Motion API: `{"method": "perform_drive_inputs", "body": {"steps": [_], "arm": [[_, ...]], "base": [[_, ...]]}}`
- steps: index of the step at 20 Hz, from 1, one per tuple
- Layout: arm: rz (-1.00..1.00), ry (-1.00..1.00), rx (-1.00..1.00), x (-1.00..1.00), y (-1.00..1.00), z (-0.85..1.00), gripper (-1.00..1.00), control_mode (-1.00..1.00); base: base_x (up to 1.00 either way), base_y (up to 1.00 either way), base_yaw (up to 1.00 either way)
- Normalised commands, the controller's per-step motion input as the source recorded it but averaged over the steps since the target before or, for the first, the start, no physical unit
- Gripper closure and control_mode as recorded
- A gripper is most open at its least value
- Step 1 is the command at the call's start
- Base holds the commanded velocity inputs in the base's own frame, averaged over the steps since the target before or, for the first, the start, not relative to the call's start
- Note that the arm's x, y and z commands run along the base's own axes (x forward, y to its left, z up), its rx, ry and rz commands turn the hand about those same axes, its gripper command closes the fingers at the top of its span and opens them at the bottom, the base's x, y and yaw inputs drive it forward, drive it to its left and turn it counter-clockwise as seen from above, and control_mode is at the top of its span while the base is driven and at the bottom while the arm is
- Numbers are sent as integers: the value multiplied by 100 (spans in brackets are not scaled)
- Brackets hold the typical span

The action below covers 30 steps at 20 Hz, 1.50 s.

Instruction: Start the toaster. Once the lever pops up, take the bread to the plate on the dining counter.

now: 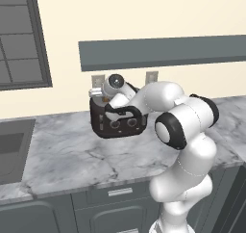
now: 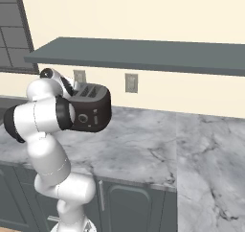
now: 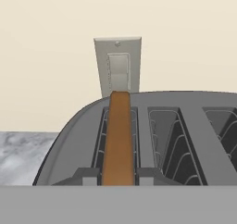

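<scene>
A simulated kitchen with a cream wall, a long dark grey shelf (image 2: 143,56) and a grey-white marble bench (image 1: 67,155) over dark cabinet doors. In the left base view a sink (image 1: 12,148) is let into the bench at the left edge and a dark-framed window (image 1: 21,39) sits above it.

Nearest in the hand view, the two dark finger tips (image 3: 88,174) stand on either side of the bread (image 3: 118,140), a tan-brown slice seen edge-on, and press against its faces: the jaws are pinched on the bread (image 3: 118,177). The slice stands upright in the leftmost slot of the toaster (image 3: 185,130) and sticks up above the dark grey top. The slots to its right show bare wire guides.

In the left base view the white arm bends in from the lower right and its hand sits over the left end of the toaster (image 1: 120,123), hiding most of the top; the glossy dark front with its two round knobs faces the camera. In the right base view the toaster (image 2: 93,111) stands on the bench close to the wall, partly behind the arm's elbow, with its slotted top visible.

Behind the toaster, a pale wall switch plate (image 3: 118,66) is fixed to the wall straight beyond the slice, and a second outlet plate (image 2: 131,82) is further along
</scene>
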Motion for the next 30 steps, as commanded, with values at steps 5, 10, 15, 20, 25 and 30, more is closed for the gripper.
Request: {"method": "perform_drive_inputs", "body": {"steps": [5, 10, 15, 20, 25, 30], "arm": [[0, 0, 0, 0, 0, 0, 100, -100], [0, 0, 0, 0, 0, 0, 100, -100], [0, 0, 0, 0, 0, 0, 100, -100], [0, 0, 0, 0, 0, 0, 100, -100], [0, 0, 0, 0, 0, 0, 100, -100], [0, 0, 0, 0, 0, 0, 100, -100]], "base": [[0, 0, 0], [0, 0, 0], [0, 0, 0], [0, 0, 0], [0, 0, 0], [0, 0, 0]]}}
